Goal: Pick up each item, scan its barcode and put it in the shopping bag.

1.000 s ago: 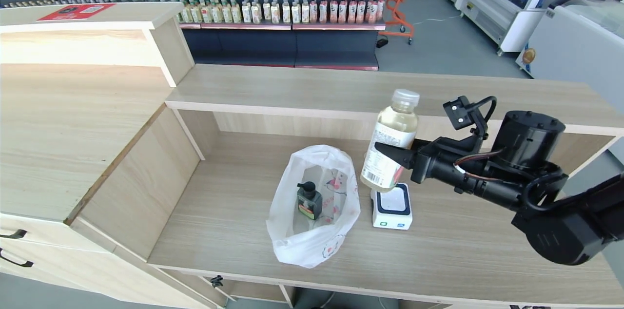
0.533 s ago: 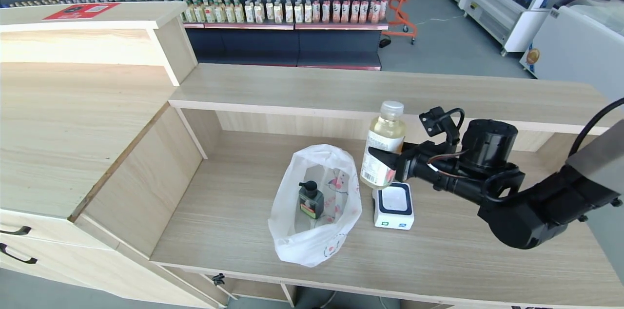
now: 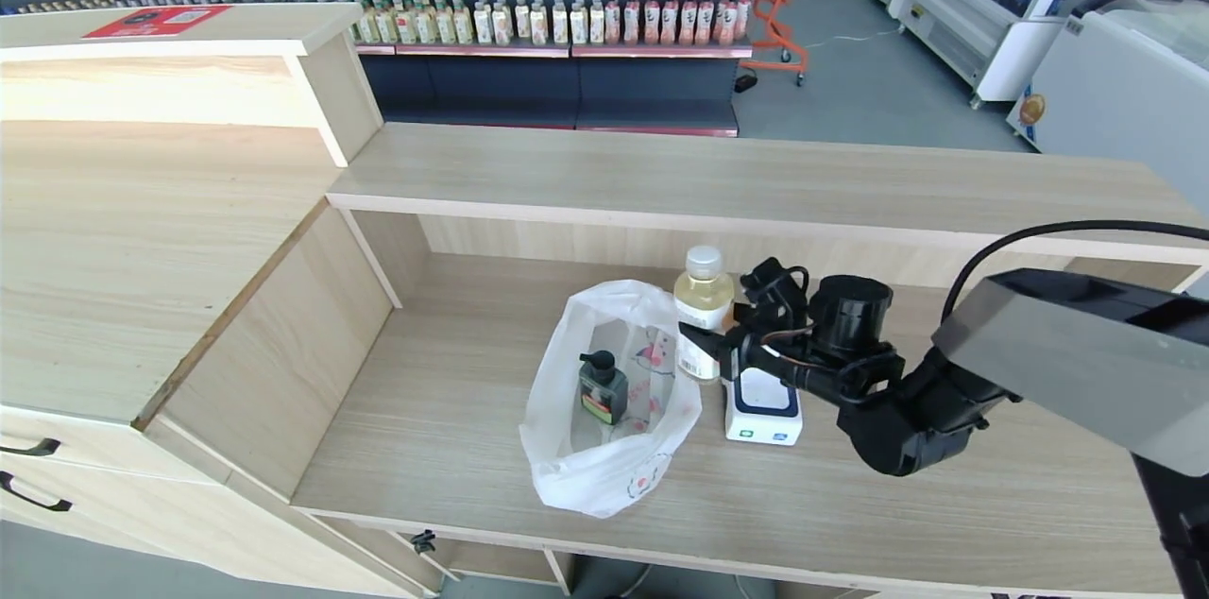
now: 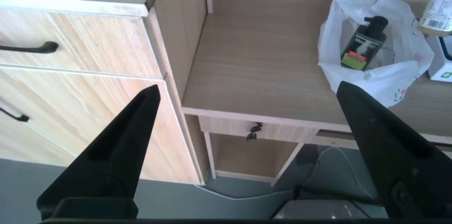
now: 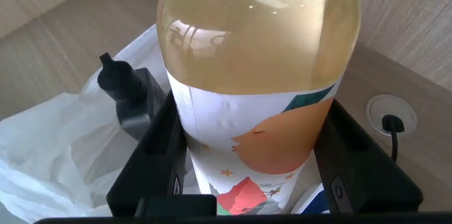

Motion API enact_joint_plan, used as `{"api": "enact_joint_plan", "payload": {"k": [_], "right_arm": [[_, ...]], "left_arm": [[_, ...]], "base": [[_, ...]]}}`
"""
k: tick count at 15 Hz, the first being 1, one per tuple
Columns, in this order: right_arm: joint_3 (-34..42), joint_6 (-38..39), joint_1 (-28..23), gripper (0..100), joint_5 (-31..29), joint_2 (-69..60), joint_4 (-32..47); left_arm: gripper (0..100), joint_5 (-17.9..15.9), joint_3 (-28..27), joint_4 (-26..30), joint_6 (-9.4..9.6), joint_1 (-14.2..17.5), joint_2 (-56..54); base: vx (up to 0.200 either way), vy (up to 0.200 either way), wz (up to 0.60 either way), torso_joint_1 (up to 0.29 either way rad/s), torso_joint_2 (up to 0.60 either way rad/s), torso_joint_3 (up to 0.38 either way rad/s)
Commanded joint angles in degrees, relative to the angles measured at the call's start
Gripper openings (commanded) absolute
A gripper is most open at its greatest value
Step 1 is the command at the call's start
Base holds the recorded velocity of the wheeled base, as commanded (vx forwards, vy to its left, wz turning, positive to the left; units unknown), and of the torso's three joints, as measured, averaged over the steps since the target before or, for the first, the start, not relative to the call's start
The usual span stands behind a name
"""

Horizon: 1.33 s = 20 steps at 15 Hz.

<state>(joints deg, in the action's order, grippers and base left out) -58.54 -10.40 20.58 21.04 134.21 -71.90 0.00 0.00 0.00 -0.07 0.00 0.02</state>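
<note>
Right tool (image 3: 706, 346) clamped on the drink bottle (image 3: 703, 301), its fingers closing from both sides on the label band, cap end free above; in the right wrist view the same tool (image 5: 254, 174) shows the bottle (image 5: 258, 54) wedged firm between the dark fingers (image 5: 152, 160), pale liquid filling the upper body; bottle upright, long axis vertical, held clear of the counter (image 3: 453, 410); it hangs just beside the far left corner of the white scanner (image 3: 761, 405) and just beside the rim of the shopping bag (image 3: 614, 476); bag stands with its mouth open upward, a dark pump bottle (image 3: 601, 388) upright inside; the relation that counts: the bag mouth lies to the robot's left of the held bottle, close by, and lower; judged, a short carry leftward and then a drop along the bottle's own axis would put it in beside the pump bottle; whether the barcode faces the scanner cannot be told from here; risk judged: the bottle's base catching the soft bag rim and folding it shut; left tool (image 4: 247, 174) fingers spread wide, nothing between them, well apart from the bag (image 4: 367, 83); right arm plainly the nearer.
</note>
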Motion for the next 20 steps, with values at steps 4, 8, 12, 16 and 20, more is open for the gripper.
{"api": "enact_joint_plan", "payload": {"k": [4, 8, 12, 16, 20], "right_arm": [[-13.4, -0.5, 3.9, 0, 0.4, 10.6, -0.4], [-17.7, -1.7, 4.8, 0, 0.5, 15.1, 0.7], [-18.2, -2.6, 4.8, 0, 0.5, 17.2, 0.4], [-21.1, -3.6, 4.6, 0, 0.3, 18.8, 0.4], [-20.7, -4.1, 4.4, 100, 0.5, 18.4, -1.7]], "left_arm": [[100, 0.0, 0.0, 0.0, -0.01, 0.0, 0.0], [100, 0.0, 0.0, 0.0, -0.01, 0.0, 0.0], [100, 0.0, 0.0, 0.0, -0.01, 0.0, 0.0], [100, 0.0, 0.0, 0.0, -0.01, 0.0, 0.0], [100, 0.0, 0.0, 0.0, -0.01, 0.0, 0.0]], "base": [[0.000, 0.000, 0.00, 0.000, 0.00, 0.000], [0.000, 0.000, 0.00, 0.000, 0.00, 0.000], [0.000, 0.000, 0.00, 0.000, 0.00, 0.000], [0.000, 0.000, 0.00, 0.000, 0.00, 0.000], [0.000, 0.000, 0.00, 0.000, 0.00, 0.000]]}}
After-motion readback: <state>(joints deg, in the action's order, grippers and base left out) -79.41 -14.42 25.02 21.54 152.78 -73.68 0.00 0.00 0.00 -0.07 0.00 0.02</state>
